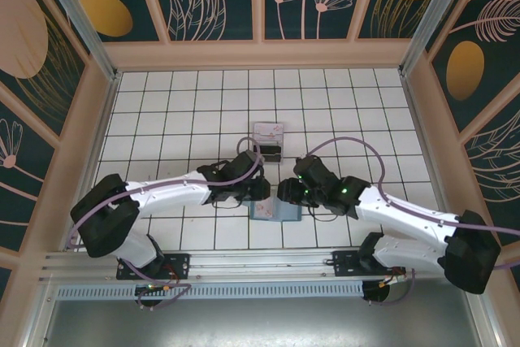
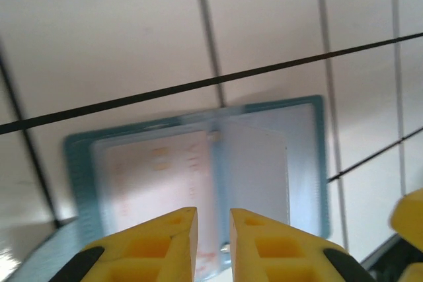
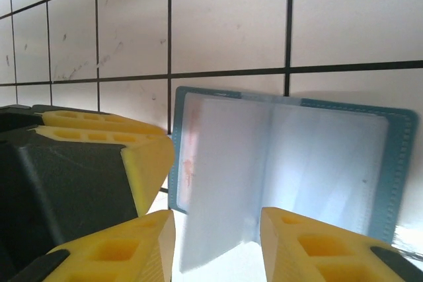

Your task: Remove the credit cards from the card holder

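The teal card holder (image 1: pixel 276 211) lies open on the white tiles between both arms. Its teal border (image 2: pixel 318 163) frames clear sleeves, and a pale pinkish credit card (image 2: pixel 152 176) sits in one panel. My left gripper (image 2: pixel 213 217) hovers over the holder's near edge, its fingers a narrow gap apart with nothing between them. A whitish sleeve leaf (image 3: pixel 225 183) stands up from the holder's (image 3: pixel 400 163) spine between the wide-apart fingers of my right gripper (image 3: pixel 215 246), which is open. The two grippers (image 1: pixel 258 190) (image 1: pixel 286 193) face each other over the holder.
A pale pinkish card (image 1: pixel 269 131) and a dark card (image 1: pixel 270 153) lie together on the tiles just behind the grippers. The left gripper's yellow finger (image 3: pixel 145 156) crowds the holder's left edge. Wooden walls (image 1: pixel 260 54) ring the table.
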Robot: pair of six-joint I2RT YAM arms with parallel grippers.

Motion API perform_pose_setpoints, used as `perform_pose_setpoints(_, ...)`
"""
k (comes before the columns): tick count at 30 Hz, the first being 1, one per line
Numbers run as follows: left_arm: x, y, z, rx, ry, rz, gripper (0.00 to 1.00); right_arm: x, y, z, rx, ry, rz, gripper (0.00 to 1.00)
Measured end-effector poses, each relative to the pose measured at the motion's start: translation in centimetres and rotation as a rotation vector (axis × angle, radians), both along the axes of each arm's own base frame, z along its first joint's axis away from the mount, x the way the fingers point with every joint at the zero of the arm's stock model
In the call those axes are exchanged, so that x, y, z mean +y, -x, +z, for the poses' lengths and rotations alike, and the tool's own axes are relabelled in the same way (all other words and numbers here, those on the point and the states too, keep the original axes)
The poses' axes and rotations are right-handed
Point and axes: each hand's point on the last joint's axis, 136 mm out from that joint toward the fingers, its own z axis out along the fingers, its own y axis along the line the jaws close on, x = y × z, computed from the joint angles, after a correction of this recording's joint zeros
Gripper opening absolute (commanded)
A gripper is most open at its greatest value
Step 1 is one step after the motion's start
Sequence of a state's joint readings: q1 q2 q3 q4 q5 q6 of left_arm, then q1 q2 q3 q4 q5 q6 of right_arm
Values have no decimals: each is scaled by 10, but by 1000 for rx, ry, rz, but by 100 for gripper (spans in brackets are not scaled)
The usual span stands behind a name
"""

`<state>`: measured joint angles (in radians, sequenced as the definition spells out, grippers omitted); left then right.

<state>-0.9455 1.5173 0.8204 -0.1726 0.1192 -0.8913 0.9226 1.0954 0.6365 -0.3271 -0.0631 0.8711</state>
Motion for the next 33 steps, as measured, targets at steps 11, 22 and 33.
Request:
perform_pose_setpoints(11, 5, 8, -15, 45, 21, -18, 20, 15, -6, 4, 2, 2, 9, 37)
perform_pose_setpoints(22, 22, 6, -21, 34, -14, 19, 20, 22, 7, -13, 40, 122, 71, 35)
perform_pose_setpoints(33, 69, 16, -32, 31, -41, 98, 20, 70, 12, -55, 71, 399, 228, 44)
